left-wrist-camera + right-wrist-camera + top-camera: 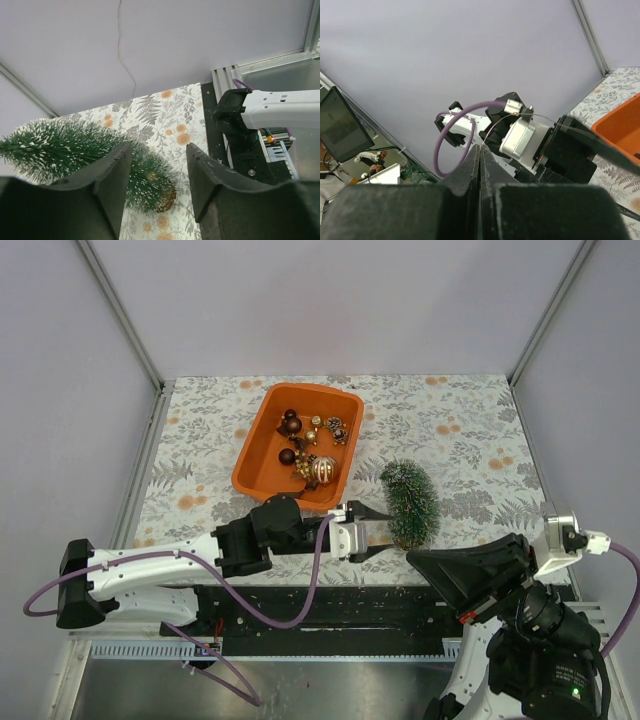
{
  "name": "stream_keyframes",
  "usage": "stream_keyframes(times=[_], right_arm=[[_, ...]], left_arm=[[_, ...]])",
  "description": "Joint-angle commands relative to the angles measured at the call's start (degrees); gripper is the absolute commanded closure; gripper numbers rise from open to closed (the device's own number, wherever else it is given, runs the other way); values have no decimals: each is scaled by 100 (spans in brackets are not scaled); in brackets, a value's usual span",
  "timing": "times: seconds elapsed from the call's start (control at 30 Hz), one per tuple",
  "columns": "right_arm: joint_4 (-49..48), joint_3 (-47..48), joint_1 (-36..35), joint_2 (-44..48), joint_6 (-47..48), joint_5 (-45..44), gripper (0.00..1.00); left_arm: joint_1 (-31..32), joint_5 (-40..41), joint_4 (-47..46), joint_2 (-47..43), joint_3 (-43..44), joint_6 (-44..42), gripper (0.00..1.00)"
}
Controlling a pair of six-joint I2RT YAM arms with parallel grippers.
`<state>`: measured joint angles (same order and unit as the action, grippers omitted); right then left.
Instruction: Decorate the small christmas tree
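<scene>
The small christmas tree lies on its side on the floral cloth, tip pointing away from the arms and brown base toward the near edge. In the left wrist view the tree has a small gold bauble resting among its lower bristles. My left gripper is open just left of the tree's base; its fingers frame the lower branches without touching, and nothing is held. My right gripper is shut on a thin string near the table's front edge, below the tree, and its closed tips point toward the left arm.
An orange tub behind the left gripper holds several gold and brown baubles. The table's black front rail runs under both arms. Grey walls close in the back and both sides.
</scene>
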<state>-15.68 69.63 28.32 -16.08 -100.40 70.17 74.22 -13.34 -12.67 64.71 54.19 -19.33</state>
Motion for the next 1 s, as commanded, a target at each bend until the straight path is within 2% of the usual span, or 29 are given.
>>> stream_keyframes(times=[0.0,0.07,0.23,0.37,0.43,0.53,0.7,0.87,0.97], right_arm=[[978,420,69,122,390,268,100],[1425,569,60,236,494,391,100],[2604,684,78,728,811,559,100],[2913,578,113,1027,803,708,100],[2913,596,104,1097,715,778,100],[2633,579,104,1150,461,858,100],[2237,482,122,1177,170,849,100],[1877,298,166,1194,-49,814,100],[1630,166,209,1212,-208,788,100]], left_arm=[[-4,95,-552,-107,109,105,38],[-4,25,-640,-55,153,62,17],[14,-536,-641,164,442,-281,2],[40,-792,-325,437,952,-465,1],[67,-968,-237,446,962,-912,1],[84,-1003,-202,472,1005,-959,1],[242,-1786,343,403,953,-1396,1],[295,-1146,537,8,567,-1573,1],[42,-583,590,-510,137,-1749,1]])
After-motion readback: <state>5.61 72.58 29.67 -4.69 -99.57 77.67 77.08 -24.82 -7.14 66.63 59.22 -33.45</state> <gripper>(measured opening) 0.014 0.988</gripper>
